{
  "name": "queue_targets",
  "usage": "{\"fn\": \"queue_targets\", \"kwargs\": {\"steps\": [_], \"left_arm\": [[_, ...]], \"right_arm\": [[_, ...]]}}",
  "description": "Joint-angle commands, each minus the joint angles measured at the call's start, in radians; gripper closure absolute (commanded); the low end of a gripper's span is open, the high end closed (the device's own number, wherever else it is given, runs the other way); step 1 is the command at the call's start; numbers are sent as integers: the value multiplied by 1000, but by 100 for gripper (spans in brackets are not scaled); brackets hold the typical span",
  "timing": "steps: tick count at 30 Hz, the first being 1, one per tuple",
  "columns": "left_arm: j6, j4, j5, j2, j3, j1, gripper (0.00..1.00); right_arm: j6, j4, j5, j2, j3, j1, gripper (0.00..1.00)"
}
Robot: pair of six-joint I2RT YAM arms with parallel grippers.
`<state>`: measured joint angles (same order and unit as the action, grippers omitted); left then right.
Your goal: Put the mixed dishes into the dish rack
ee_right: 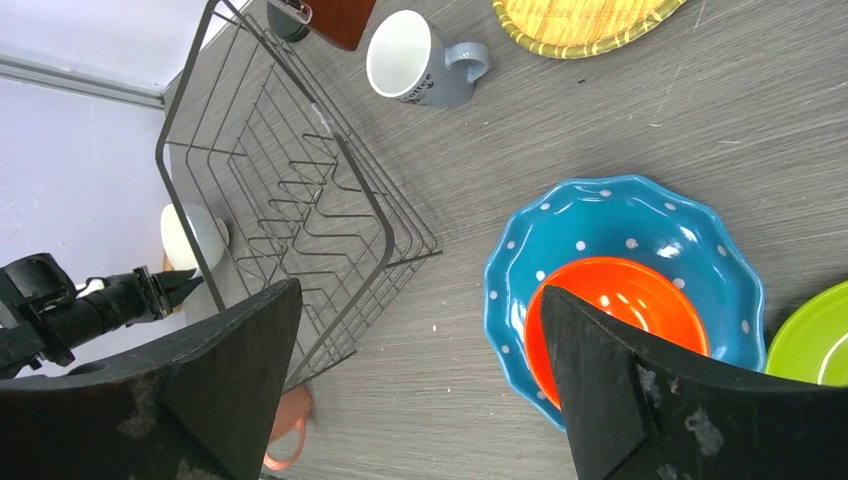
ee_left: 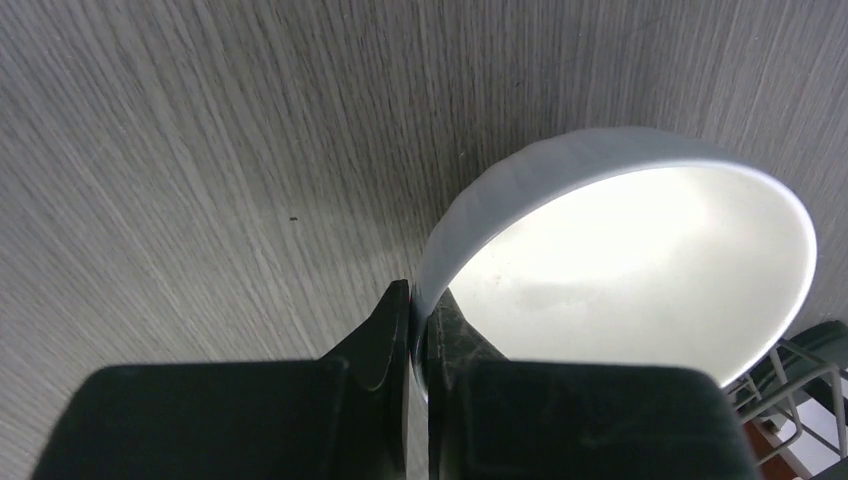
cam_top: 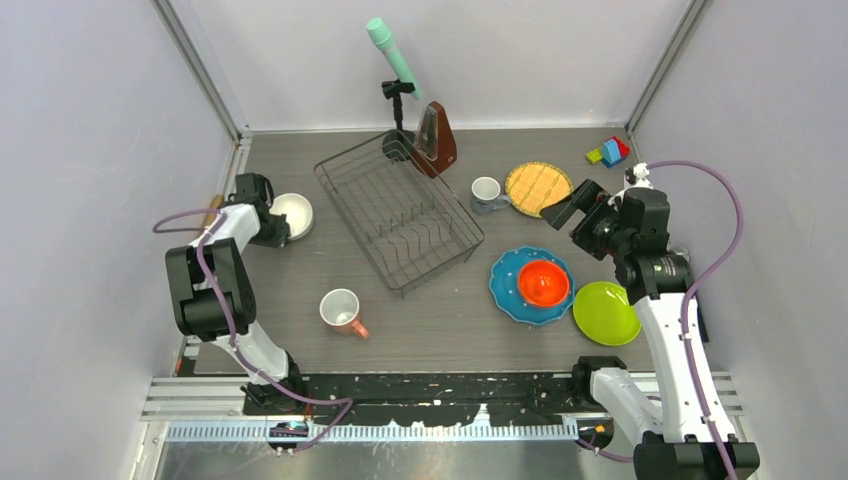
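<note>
My left gripper [cam_top: 272, 226] is shut on the near rim of the white bowl [cam_top: 293, 213], which sits at the far left; the wrist view shows one finger inside and one outside the bowl's wall [ee_left: 520, 190]. The black wire dish rack [cam_top: 398, 210] stands mid-table and holds no dishes. My right gripper [cam_top: 566, 211] is open and empty, hovering above the table right of the rack. The orange bowl [cam_top: 543, 282] sits in the blue dotted plate [cam_top: 508, 277]. The lime green plate [cam_top: 604, 312], yellow woven plate [cam_top: 538, 187], grey mug [cam_top: 487, 193] and pink mug [cam_top: 341, 310] lie around.
A brown metronome [cam_top: 437, 138] stands against the rack's far corner, with a teal microphone on a stand [cam_top: 396, 62] behind it. Coloured blocks [cam_top: 609, 152] lie at the far right. A wooden rolling pin end [cam_top: 212, 211] shows by the left wall.
</note>
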<state>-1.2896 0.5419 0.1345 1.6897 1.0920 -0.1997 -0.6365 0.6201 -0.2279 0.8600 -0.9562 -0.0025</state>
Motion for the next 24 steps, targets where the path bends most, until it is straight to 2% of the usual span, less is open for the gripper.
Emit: {"fn": "queue_targets", "kwargs": {"steps": [1, 8, 11, 14, 18, 22, 24], "left_arm": [[30, 12, 5, -69, 40, -7, 100], [9, -37, -42, -336, -42, 6, 100], [85, 44, -32, -400, 21, 5, 100], [158, 84, -107, -430, 81, 5, 100], [169, 24, -403, -448, 79, 8, 100], [52, -234, -705, -433, -12, 55, 100], [23, -300, -806, -398, -14, 106, 100]], "right_arm": [[-23, -48, -37, 6, -35, 2, 5], [-121, -245, -259, 67, -12, 23, 1], [-221, -397, -340, 109, -13, 42, 0], [-259, -463, -332, 163, -42, 89, 0], [-199, -503, -249, 222, -98, 245, 0], [-169, -630, -185, 270, -91, 384, 0], [-120, -721, -149, 282, -76, 450, 0]]}}
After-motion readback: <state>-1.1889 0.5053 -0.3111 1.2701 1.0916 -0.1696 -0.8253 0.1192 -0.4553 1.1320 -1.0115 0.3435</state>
